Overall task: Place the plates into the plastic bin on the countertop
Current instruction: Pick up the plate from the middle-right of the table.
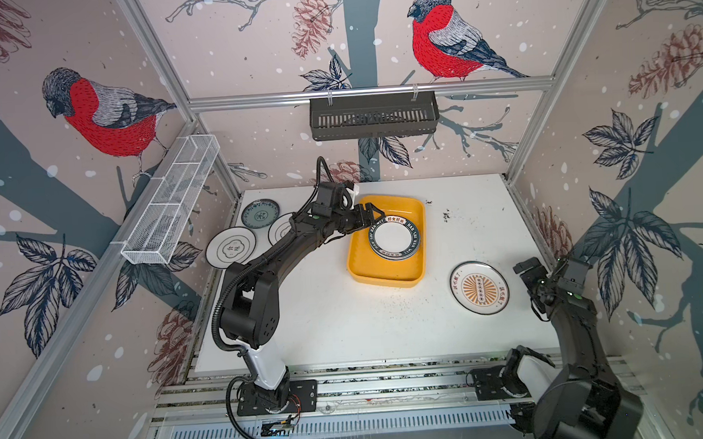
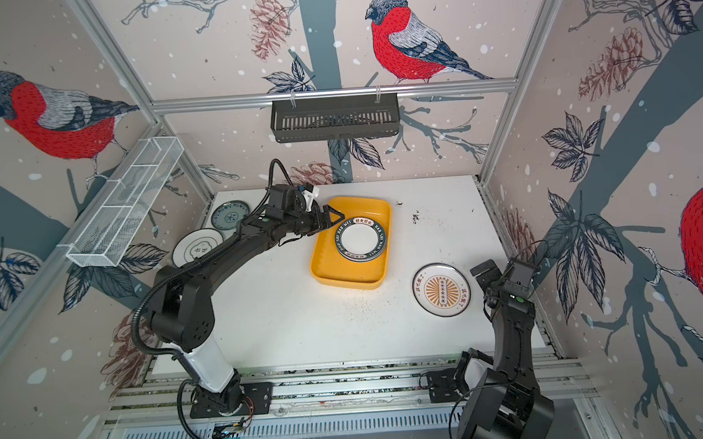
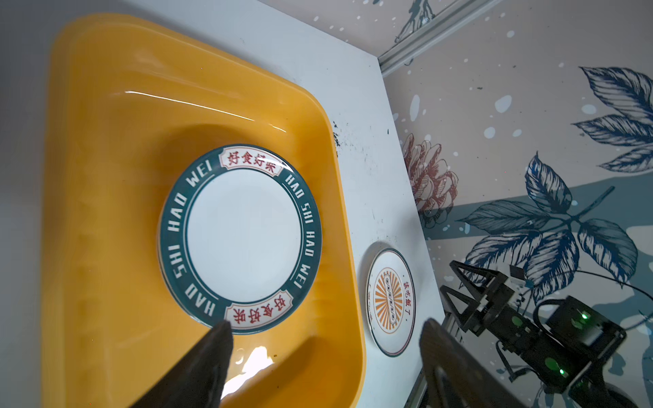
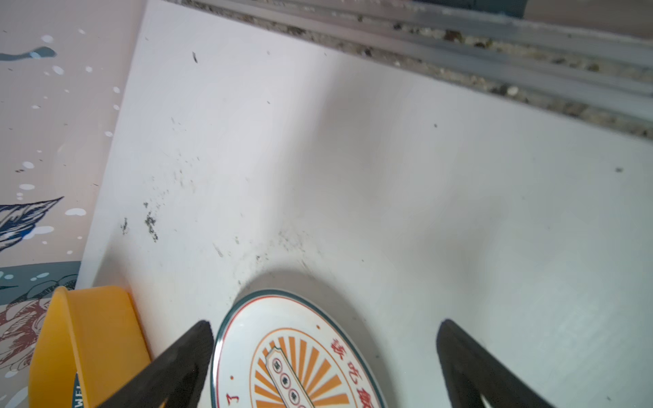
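Both grippers gaped empty: left gripper (image 3: 325, 332) by the lettered plate (image 1: 394, 235) in the plastic bin (image 1: 386, 281), right gripper (image 4: 325, 324) near the sunburst plate (image 1: 479, 288); the left arm (image 1: 285, 248) hid perhaps half of a white plate (image 1: 279, 229).

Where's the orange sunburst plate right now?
In both top views the orange sunburst plate lies on the countertop, right of the plastic bin, close by the open right pincer.

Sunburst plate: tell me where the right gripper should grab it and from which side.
Probably the rim nearest the open right gripper, coming in low from that side: the sunburst plate lies flat on the countertop, so only its rim offers a pinch.
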### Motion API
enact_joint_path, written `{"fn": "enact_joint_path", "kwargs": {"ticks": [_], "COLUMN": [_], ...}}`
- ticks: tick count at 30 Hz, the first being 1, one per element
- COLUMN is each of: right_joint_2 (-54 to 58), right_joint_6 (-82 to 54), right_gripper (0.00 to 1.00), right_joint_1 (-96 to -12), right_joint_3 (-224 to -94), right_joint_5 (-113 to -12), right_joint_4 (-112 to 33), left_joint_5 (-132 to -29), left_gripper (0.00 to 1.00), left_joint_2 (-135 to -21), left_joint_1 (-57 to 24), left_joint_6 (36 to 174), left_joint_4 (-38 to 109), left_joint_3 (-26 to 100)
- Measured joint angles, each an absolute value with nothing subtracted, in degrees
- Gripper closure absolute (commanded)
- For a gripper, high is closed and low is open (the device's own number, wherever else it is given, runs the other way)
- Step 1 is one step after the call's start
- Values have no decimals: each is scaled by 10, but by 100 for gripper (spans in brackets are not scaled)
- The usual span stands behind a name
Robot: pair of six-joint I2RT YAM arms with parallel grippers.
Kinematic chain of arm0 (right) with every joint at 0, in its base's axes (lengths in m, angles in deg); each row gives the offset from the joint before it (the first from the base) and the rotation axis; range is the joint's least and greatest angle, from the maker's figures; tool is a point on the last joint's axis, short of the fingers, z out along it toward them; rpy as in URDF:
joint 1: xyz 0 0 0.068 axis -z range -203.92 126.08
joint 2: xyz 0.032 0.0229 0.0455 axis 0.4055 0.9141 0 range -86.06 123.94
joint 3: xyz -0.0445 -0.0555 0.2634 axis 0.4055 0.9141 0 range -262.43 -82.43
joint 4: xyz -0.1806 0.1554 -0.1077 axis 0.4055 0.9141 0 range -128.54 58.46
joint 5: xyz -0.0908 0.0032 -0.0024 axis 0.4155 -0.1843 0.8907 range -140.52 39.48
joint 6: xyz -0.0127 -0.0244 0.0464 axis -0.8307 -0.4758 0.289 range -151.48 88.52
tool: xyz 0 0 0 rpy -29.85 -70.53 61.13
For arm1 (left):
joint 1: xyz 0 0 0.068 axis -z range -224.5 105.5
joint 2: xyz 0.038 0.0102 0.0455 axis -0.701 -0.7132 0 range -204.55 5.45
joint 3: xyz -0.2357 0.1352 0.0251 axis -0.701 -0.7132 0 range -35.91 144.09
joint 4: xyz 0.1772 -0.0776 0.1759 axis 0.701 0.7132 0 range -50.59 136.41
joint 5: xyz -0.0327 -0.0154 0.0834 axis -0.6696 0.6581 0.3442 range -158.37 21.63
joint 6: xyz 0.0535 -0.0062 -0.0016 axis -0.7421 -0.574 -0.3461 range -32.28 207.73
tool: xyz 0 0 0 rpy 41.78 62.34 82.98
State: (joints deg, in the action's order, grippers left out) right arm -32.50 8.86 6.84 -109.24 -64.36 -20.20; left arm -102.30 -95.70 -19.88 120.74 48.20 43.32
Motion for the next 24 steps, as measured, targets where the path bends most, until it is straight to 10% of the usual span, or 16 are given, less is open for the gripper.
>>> {"fn": "enact_joint_path", "kwargs": {"ticks": [24], "right_joint_2": [-266], "right_joint_6": [85], "right_gripper": [0], "right_joint_1": [-75], "right_joint_3": [-1026], "right_joint_5": [-685], "right_joint_4": [-275], "left_joint_5": [-1056], "left_gripper": [14], "left_joint_2": [-912], "left_joint_1": [-184], "left_joint_6": [1203], "left_joint_4": [427], "left_joint_3": [371]}}
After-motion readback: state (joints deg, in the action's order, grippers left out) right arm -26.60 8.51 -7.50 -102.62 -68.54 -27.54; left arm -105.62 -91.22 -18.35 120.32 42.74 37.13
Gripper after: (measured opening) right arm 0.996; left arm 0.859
